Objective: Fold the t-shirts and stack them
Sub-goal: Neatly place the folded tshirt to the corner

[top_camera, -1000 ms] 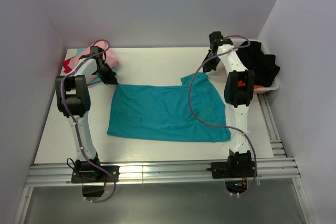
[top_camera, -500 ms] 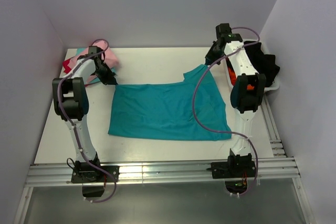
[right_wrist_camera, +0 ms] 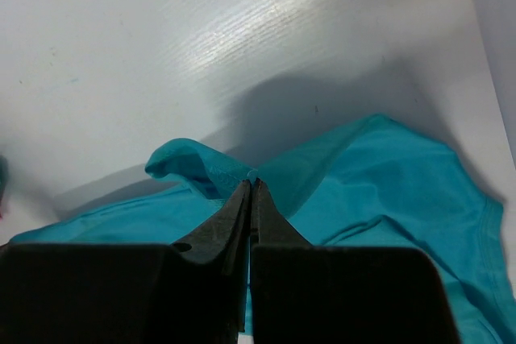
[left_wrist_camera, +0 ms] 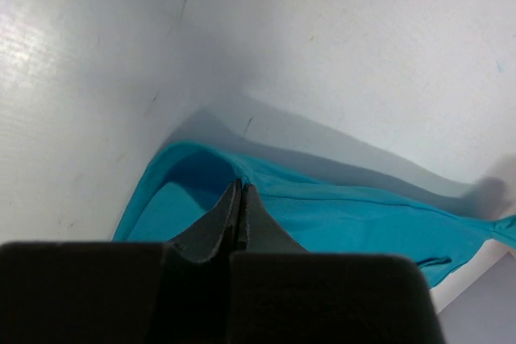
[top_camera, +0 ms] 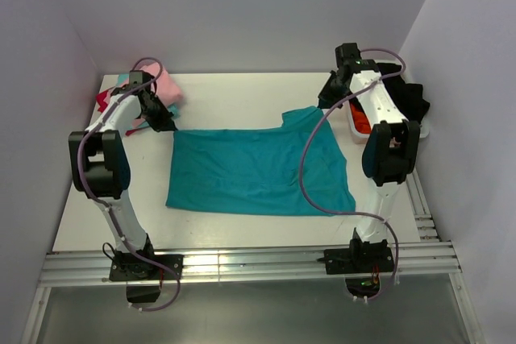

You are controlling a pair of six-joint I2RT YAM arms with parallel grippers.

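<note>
My L gripper (top_camera: 167,125) is pinched shut on the far-left corner of the teal t-shirt (top_camera: 258,171). In the L wrist view my L fingertips (left_wrist_camera: 219,225) meet w/ a fold of teal cloth caught between them, raised a bit off the table (top_camera: 234,90).

My R gripper (top_camera: 324,104) is likewise closed tight, on the far-right part of the same shirt by the sleeve. In the R wrist view my R fingertips (right_wrist_camera: 228,219) nip a small peak of fabric, and the cloth slopes down from it on both sides.

The rest of the teal shirt lies spread across the mid table, near hem toward my bases, mostly flat w/ a few wrinkles at the right.

Beyond my L arm, at the far-left corner of the table, sits a small pile: pink shirt (top_camera: 168,86) on top, red shirt (top_camera: 103,101) and a lighter teal shirt (top_camera: 122,80) poking out (can't tell how neatly they're folded).

By my R arm, at the table's right edge, a white basket (top_camera: 423,128) holds dark clothes (top_camera: 407,101) and sth orange-red (top_camera: 361,118).
</note>
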